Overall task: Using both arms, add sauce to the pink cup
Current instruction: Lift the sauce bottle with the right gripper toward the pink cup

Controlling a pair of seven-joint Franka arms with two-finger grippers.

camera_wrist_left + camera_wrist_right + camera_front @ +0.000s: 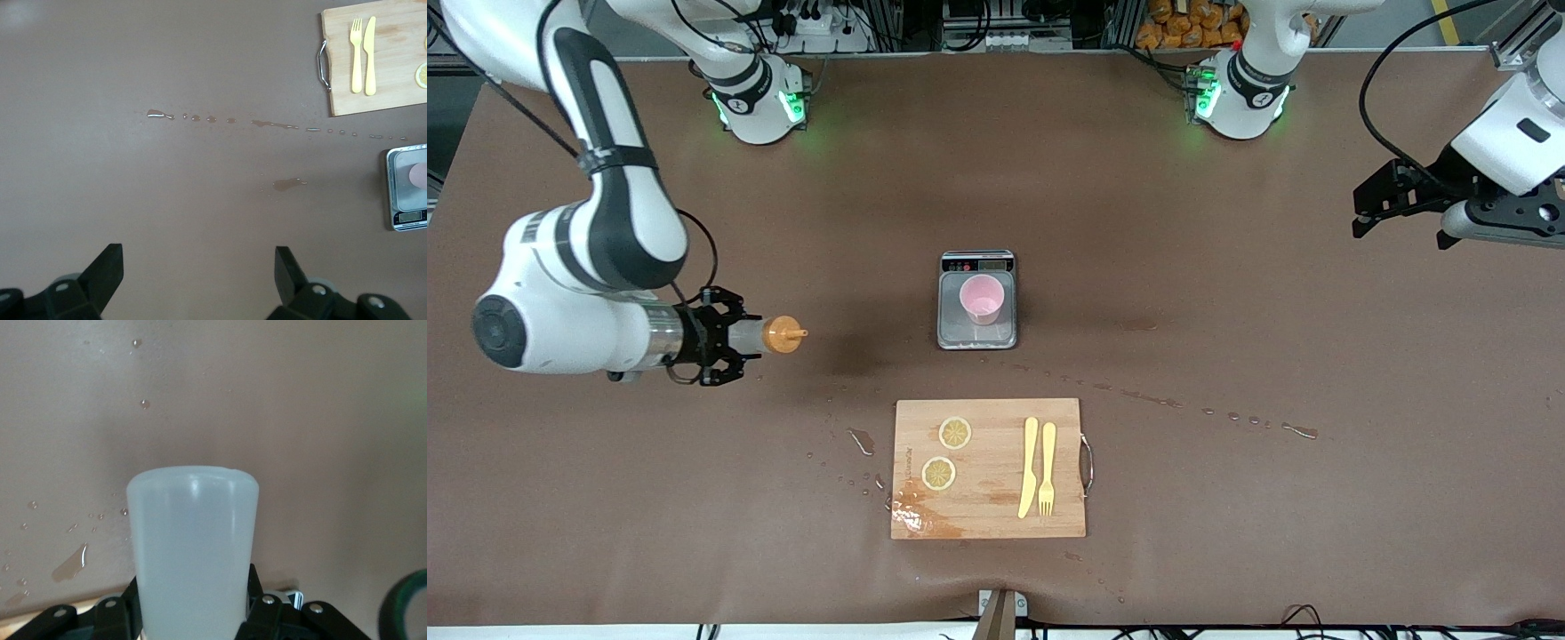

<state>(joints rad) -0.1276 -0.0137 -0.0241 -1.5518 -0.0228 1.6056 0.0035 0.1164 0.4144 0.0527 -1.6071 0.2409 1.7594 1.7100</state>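
The pink cup stands on a small steel scale at the table's middle; a sliver of it shows in the left wrist view. My right gripper is shut on the sauce bottle, holding it sideways above the table toward the right arm's end, orange nozzle pointing at the cup. In the right wrist view the whitish bottle body fills the space between the fingers. My left gripper hangs open and empty over the left arm's end of the table; its fingers stand wide apart.
A wooden cutting board lies nearer the front camera than the scale, with two lemon slices, a yellow knife and a yellow fork. Liquid drops and small puddles trail across the brown table.
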